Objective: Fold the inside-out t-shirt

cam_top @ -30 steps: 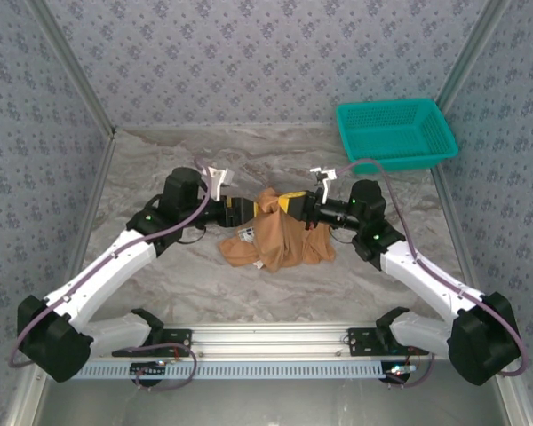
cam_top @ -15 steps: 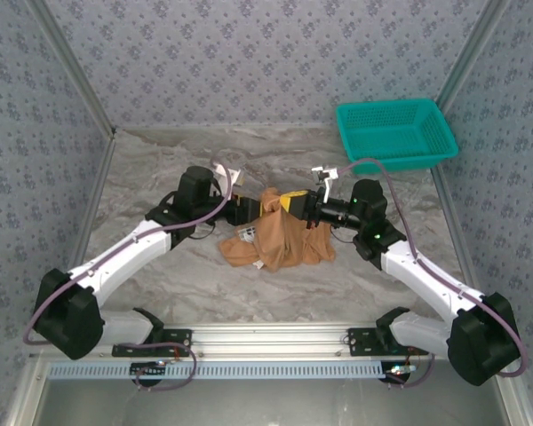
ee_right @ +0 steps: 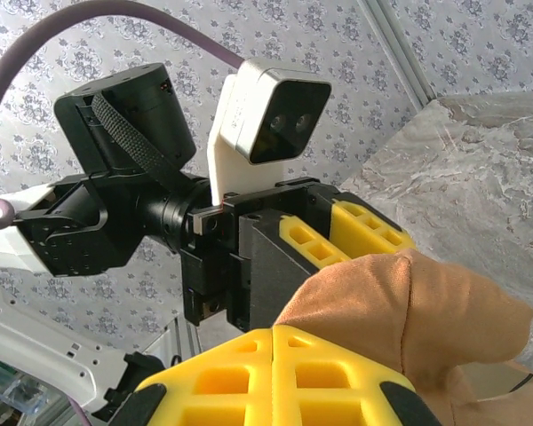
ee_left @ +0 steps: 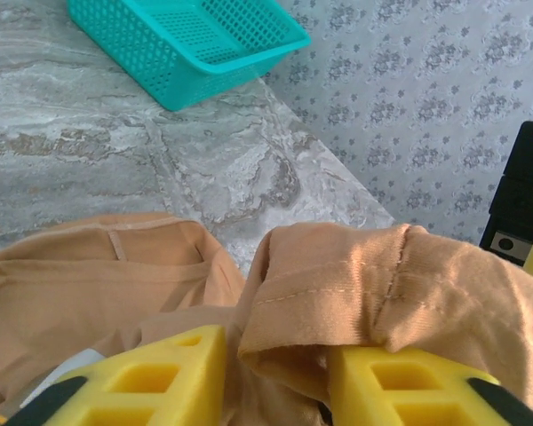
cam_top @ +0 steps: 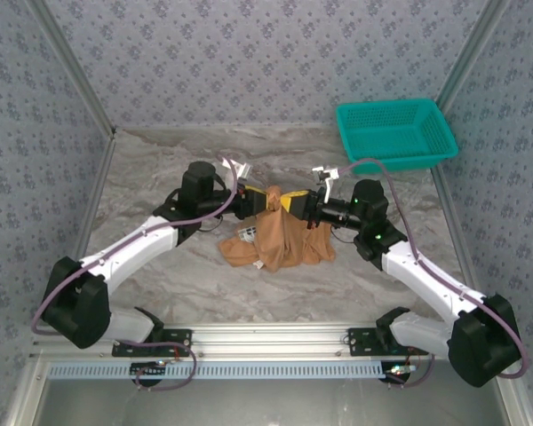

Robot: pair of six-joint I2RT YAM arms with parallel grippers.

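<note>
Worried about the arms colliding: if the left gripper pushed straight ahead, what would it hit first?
The left gripper would meet the t-shirt first: a fold sits between its fingers. Just behind, probably, the right gripper; depth unclear.

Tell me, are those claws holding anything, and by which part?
The right gripper is shut on a bunched fold of the t-shirt. The left gripper straddles a hemmed edge; whether it grips cannot be told.

grey floral-patterned walls [cam_top: 266,62], marbled grey tabletop [cam_top: 151,155], metal corner posts [cam_top: 74,71]

T-shirt [cam_top: 280,238] soft matt cloth; basket [cam_top: 395,131] perforated plastic; table [cam_top: 151,169] marbled, smooth
</note>
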